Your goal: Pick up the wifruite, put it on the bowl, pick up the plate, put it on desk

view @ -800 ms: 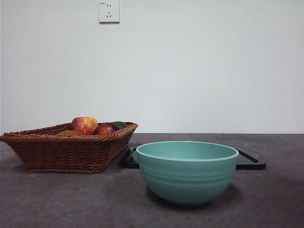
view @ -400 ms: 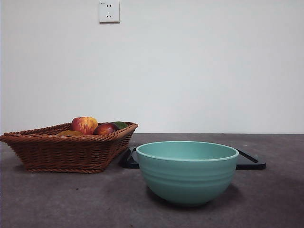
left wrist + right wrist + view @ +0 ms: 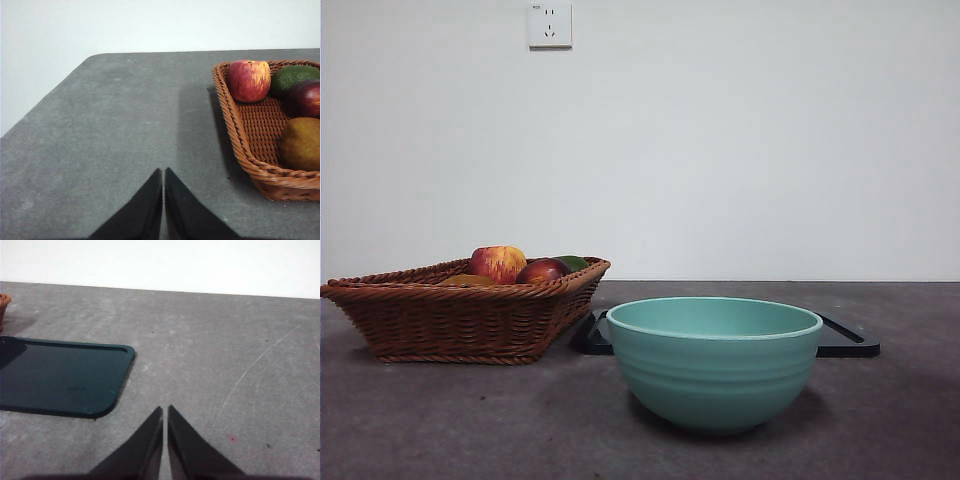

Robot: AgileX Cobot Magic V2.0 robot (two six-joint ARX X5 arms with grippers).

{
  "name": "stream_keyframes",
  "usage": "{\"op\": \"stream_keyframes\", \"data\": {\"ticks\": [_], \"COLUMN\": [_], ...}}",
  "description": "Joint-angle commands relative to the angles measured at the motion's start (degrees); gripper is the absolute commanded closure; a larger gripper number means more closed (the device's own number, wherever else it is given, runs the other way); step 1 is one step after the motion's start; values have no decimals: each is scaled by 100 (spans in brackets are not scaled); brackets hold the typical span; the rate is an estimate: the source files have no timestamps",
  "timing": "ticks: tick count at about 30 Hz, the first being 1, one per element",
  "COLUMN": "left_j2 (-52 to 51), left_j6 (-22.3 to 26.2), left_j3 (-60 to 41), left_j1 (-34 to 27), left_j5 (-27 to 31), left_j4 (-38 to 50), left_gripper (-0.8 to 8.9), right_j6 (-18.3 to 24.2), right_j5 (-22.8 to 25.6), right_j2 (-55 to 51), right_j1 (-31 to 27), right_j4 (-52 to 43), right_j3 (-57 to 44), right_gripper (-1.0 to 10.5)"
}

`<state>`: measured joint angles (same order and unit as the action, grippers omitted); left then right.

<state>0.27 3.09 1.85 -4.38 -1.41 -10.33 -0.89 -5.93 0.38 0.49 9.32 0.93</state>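
The wicker basket [image 3: 460, 310] holds the wifruite [image 3: 301, 143], an apple [image 3: 249, 80] and two more fruits; the bowl [image 3: 713, 362] stands on the desk [image 3: 440, 420]. Both grippers' jaws are closed, empty.

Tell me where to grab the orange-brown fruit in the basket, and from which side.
Likely from above, tool straddling the wifruite's widest part. It sits low in the wicker basket, close to the near rim, so a sideways approach would meet the wall. The dark red fruit crowds it on one side; set the jaws across the free sides. The left tool, shut now, is nearer and must open first.
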Motion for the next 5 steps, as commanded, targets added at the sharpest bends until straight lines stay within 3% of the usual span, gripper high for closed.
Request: {"op": "stream_keyframes", "data": {"ticks": [1,5], "left_j2": [-9,-9], "left_j6": [-39,-39], "left_j3": [-118,-118], "left_j1": [-22,-22], "left_j5": [13,13], "left_j4": [-44,-44], "left_gripper": [806,806], "right_j6": [-59,-59], "right_j5": [0,0], "right_j2": [-17,-17], "right_j1": [13,13], "right_j4": [-31,-31], "right_j3": [-28,-28], "right_gripper": [941,941]}}
